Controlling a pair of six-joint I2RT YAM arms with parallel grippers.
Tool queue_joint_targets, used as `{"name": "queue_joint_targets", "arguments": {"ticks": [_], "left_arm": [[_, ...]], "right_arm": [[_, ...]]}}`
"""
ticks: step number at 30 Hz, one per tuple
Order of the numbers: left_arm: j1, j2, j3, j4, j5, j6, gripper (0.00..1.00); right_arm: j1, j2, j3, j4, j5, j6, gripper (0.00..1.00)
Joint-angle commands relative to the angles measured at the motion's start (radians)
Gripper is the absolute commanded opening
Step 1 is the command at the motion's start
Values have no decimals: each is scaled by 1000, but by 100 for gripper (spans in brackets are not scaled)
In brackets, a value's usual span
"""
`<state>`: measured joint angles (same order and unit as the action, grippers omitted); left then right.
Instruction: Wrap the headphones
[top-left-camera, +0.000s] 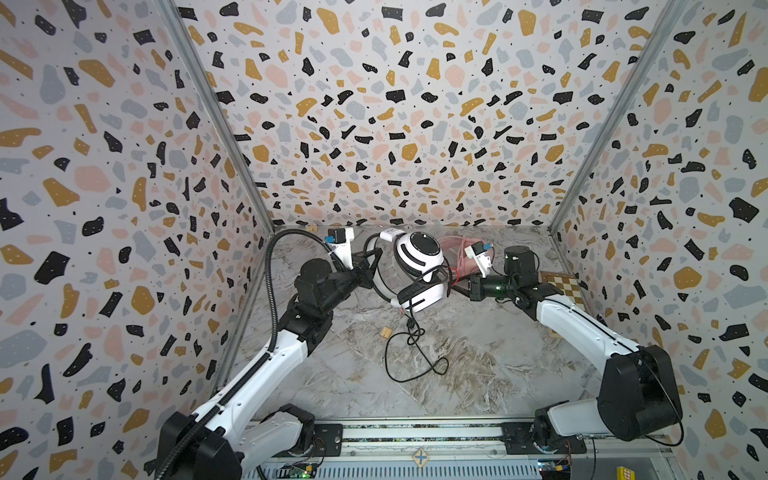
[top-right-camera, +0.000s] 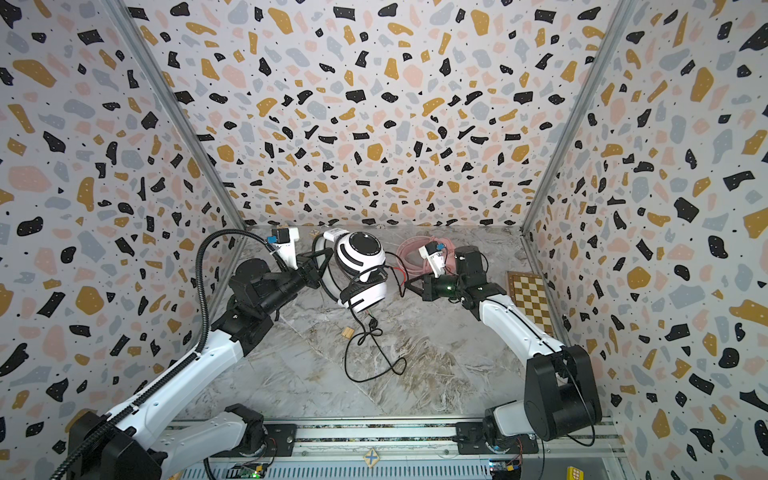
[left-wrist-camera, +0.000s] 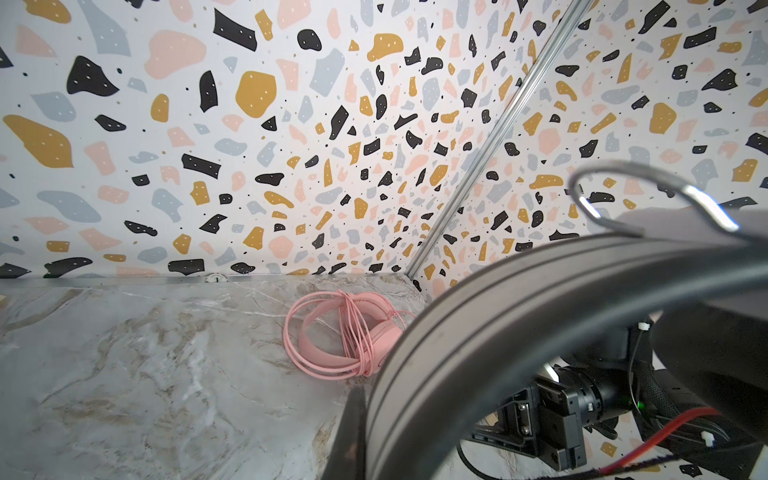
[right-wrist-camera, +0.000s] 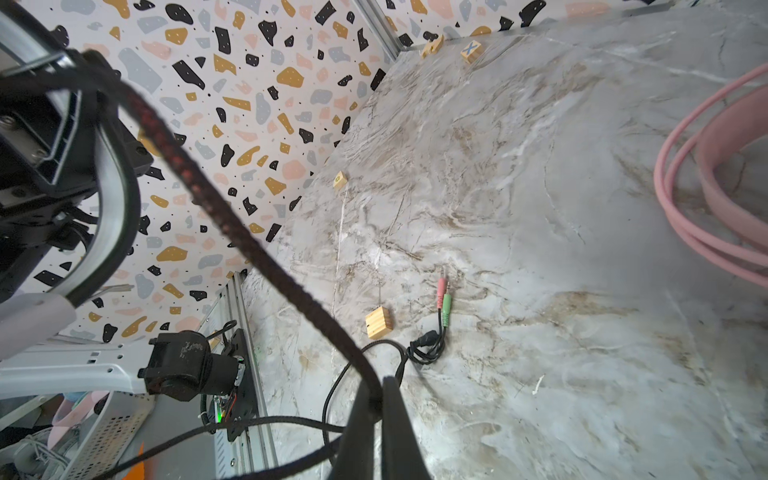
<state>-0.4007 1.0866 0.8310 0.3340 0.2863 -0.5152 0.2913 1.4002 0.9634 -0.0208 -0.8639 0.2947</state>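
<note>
white black-padded headset (top-left-camera: 417, 253) aloft, headband (left-wrist-camera: 498, 316) pinched in left fingers (left-wrist-camera: 347, 440), black cable (right-wrist-camera: 208, 195) pinched in right fingers (right-wrist-camera: 399, 440)

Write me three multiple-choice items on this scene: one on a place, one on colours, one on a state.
1. Where does the pink headset lie?
A. far back on the table
B. at the table's front edge
C. lifted off the table

2. The two plugs on the table are:
A. both black
B. pink and green
C. blue and yellow

3. The right gripper is:
A. wide open
B. shut on the black cable of the white headset
C. shut on nothing

Answers:
1 A, it rests near the far edge in the left wrist view.
2 B, the right wrist view shows both colours.
3 B, the cable runs in between its closed jaws.
</note>
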Motion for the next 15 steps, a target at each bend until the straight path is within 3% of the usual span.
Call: {"name": "queue_joint_targets", "arguments": {"ticks": [1, 3, 8, 15], "left_arm": [[4, -29, 47, 2, -39, 25, 0], [4, -31, 45, -12, -53, 38, 0], [7, -32, 78, -76, -107, 58, 0], [29, -28, 115, -76, -124, -2, 0]], "right_arm": [[-6, -39, 36, 60, 2, 31, 6], [-5, -40, 53, 77, -7, 48, 10], [0, -27, 51, 66, 5, 36, 7], [4, -4, -99, 183, -7, 100, 7]]}}
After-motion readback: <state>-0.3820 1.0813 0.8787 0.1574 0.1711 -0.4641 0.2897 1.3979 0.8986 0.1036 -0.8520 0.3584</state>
